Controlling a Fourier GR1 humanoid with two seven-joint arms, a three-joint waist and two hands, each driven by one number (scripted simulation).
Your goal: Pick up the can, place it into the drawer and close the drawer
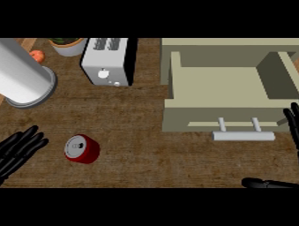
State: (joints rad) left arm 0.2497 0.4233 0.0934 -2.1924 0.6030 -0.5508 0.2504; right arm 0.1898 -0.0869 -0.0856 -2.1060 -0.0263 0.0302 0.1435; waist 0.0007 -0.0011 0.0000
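Left of open drawer [229, 84], can [82, 149]

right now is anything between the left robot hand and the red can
No. In the head view only a bare strip of brown counter separates the open left robot hand from the red cylindrical can, which lies to its right.

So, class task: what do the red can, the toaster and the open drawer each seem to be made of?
Red can: likely painted metal, with a silvery top and pull tab.
Toaster: looks like white-coated metal or plastic, smooth with dark slots.
Drawer: matte beige, perhaps painted wood; its handle looks pale grey, possibly metal.
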